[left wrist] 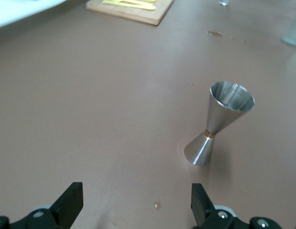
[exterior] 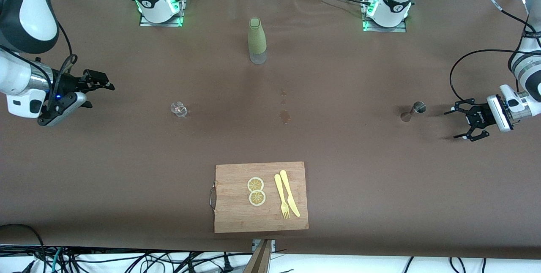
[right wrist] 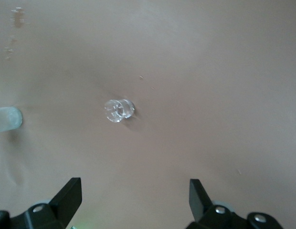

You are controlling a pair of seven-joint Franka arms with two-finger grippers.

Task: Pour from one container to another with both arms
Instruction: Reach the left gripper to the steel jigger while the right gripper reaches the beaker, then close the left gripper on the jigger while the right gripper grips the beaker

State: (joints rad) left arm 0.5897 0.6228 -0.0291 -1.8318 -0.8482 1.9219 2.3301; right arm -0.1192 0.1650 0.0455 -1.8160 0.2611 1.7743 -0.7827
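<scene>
Both arms are at the approach step; nothing is lifted yet. The left pincer [exterior: 465, 123] hangs low over the worktop [exterior: 338, 146] at the left arm's end, fingers spread wide and holding nothing. The jigger [exterior: 413, 110] stands upright on the worktop just ahead of those open fingers, apart from them, wide cone up. In the left wrist view the jigger [left wrist: 220, 123] sits ahead and off toward one finger, not centred in the gap, with a thin gold band at its waist.

The right pincer [exterior: 99, 82] is over the worktop at the right arm's end, also released and empty; the right wrist view shows its fingers [right wrist: 67, 198] parted. The glass [exterior: 178, 109] stands well ahead of it, roughly in line with the gap in the right wrist view [right wrist: 118, 109]. I cannot tell if either vessel holds liquid.

My guess for the next move: each arm advances until its vessel lies between the fingers, the left one shifting sideways first to centre the jigger's narrow waist, then closes gently. The jigger looks light and tippy, so a finger brushing it could knock it over.

A bottle [exterior: 256, 40] and a board [exterior: 236, 218] lie apart from both pincers. No readable writing shows on the vessels.
</scene>
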